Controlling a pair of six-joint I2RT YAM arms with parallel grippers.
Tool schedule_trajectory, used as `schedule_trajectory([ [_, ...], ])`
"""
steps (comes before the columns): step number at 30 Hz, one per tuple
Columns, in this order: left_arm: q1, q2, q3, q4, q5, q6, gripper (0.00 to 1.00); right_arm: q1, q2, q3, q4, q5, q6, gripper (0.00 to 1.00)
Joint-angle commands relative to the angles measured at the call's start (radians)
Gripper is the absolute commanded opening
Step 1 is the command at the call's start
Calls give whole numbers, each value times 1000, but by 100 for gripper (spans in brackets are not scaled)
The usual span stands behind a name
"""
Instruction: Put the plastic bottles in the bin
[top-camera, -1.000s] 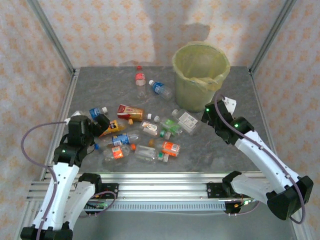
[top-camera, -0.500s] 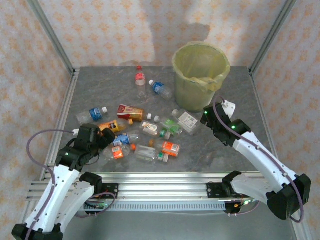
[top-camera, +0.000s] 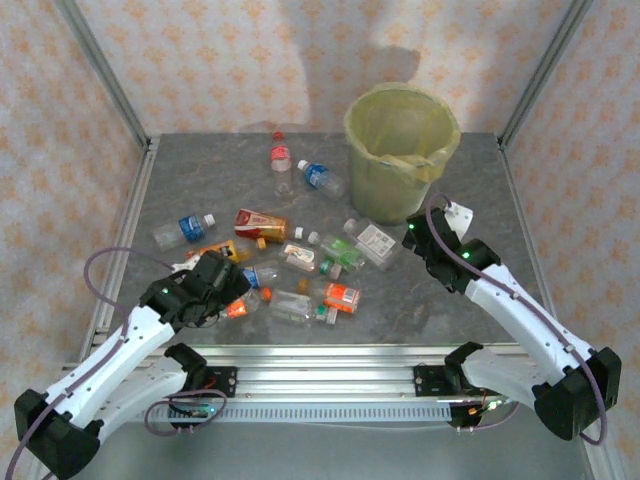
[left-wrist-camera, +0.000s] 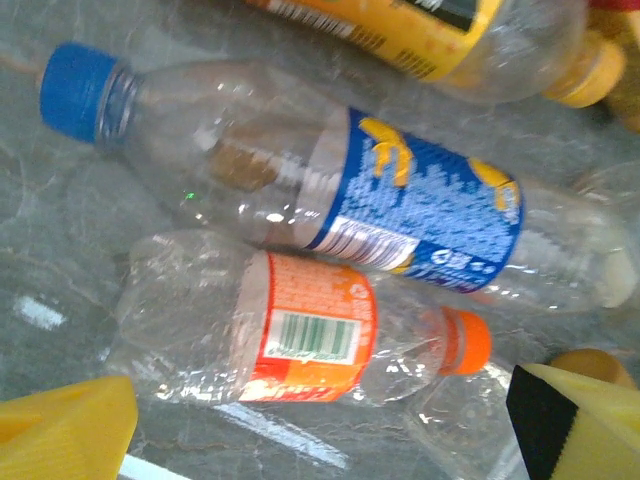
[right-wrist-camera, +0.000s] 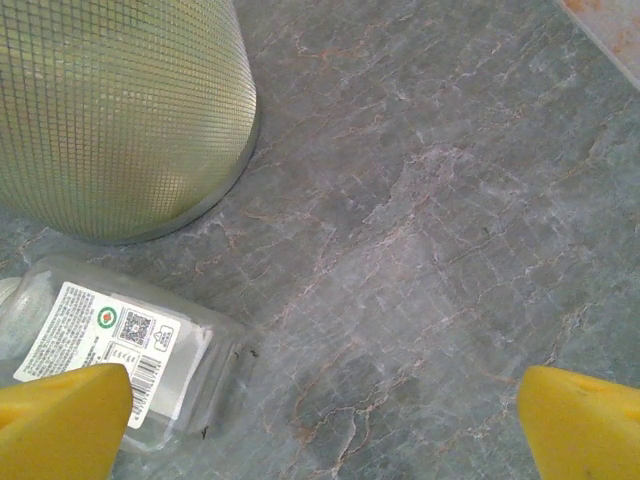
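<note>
Here, at the near-left of the grey marbled desk (top-camera: 450, 310), the left arm (top-camera: 110, 355) reaches low over the scattered plastic bottles (top-camera: 300, 265). The left jaws are spread wide and grip nothing. In the left wrist view their yellow pads (left-wrist-camera: 65, 435) sit at the two lower corners, well apart. A crushed orange-labelled bottle (left-wrist-camera: 310, 335) lies on its side just beyond them, with its orange cap to the right. Just beside it, on the far side, lies a blue-capped bottle (left-wrist-camera: 420, 220) with a blue label, and past that a yellow-labelled bottle (left-wrist-camera: 400, 30).

At mid-desk more bottles lie on their sides in a loose heap, with red, green, white and orange labels among them. A lone blue bottle (top-camera: 185, 230) lies off to the left of the heap.

On the right, the right arm (top-camera: 520, 310) stretches toward the bin (top-camera: 400, 150). The right jaws are also spread wide and empty, above bare desk. A square white-labelled bottle (right-wrist-camera: 110, 345) lies beside one pad, near the foot of the bin but apart from it.

The bin stands upright at the far right of the desk, with a yellowish bag (top-camera: 420, 160) folded over its rim. To its left a red-labelled bottle (top-camera: 280, 160) and a far blue bottle (top-camera: 320, 178) lie apart from the heap.
</note>
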Motion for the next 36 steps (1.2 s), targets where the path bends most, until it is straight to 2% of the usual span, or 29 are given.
schedule_trajectory([
  [1,-28,-3,-7,-76,-48,-148,97,0,1,4,-37,50,11,99],
  [5,-36,-62,-23,-122,-56,-264,97,-1,5,15,-51,55,-1,99],
  [12,-37,-152,-167,59,-57,-412,95,-1,15,28,-51,37,-40,99],
  [23,-37,-34,-175,158,-67,-405,94,0,18,17,-46,29,-35,99],
  [36,-38,-6,-228,216,-56,-434,94,0,33,17,-38,28,-31,99],
])
